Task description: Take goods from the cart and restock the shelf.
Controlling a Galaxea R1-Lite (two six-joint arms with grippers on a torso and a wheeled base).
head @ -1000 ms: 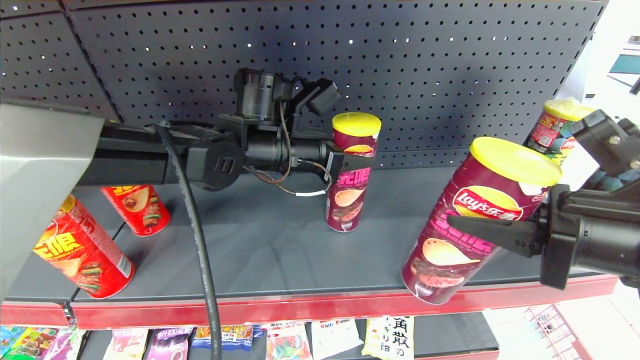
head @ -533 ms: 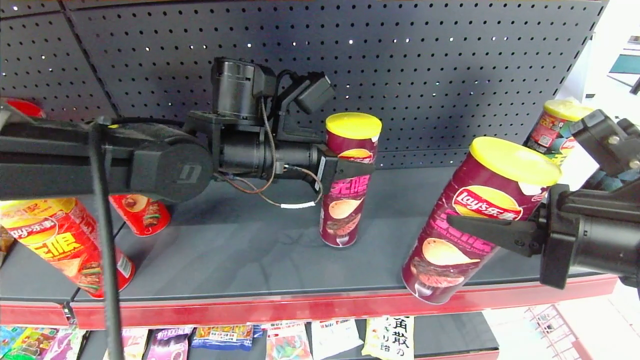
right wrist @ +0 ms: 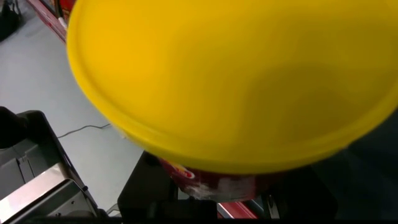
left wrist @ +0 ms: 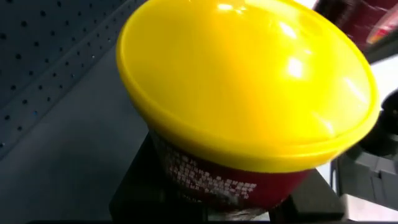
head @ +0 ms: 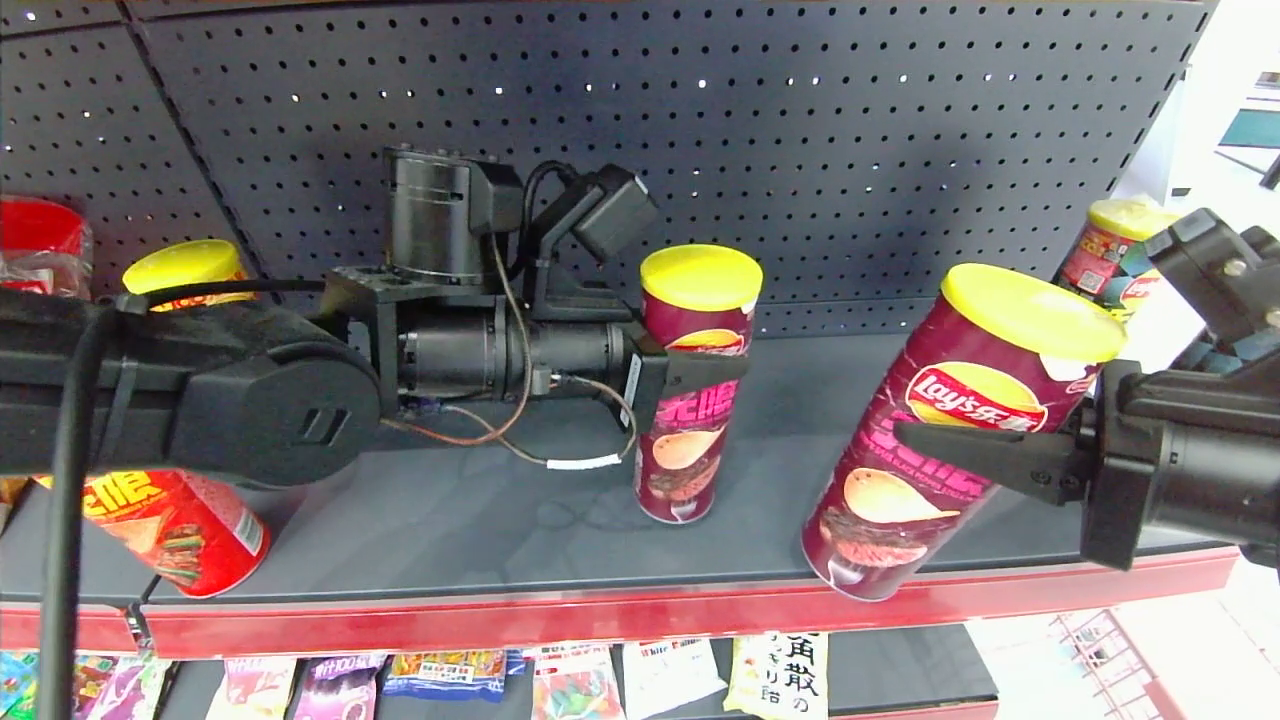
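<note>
A purple chip can with a yellow lid [head: 680, 470] stands upright at the middle of the grey shelf [head: 480, 530]; my left gripper [head: 700, 368] is shut on its upper body from the left. Its lid [left wrist: 249, 81] sits close under the left wrist camera. A second purple can [head: 940, 390] leans with its top to the right, its base at the shelf's red front lip [head: 600, 615]. My right gripper [head: 965, 450] is shut on this can from the right. Its yellow lid [right wrist: 236, 81] is close under the right wrist camera.
A red chip can [head: 175, 525] stands at the shelf's front left, and a yellow-lidded can [head: 185, 265] shows behind my left arm. Another can [head: 1105, 245] stands at the far right by the pegboard back [head: 800, 120]. Snack packets [head: 580, 685] hang below.
My left arm has drawn its purple can toward the front of the shelf and slightly left. The right arm's tilted can has barely shifted.
</note>
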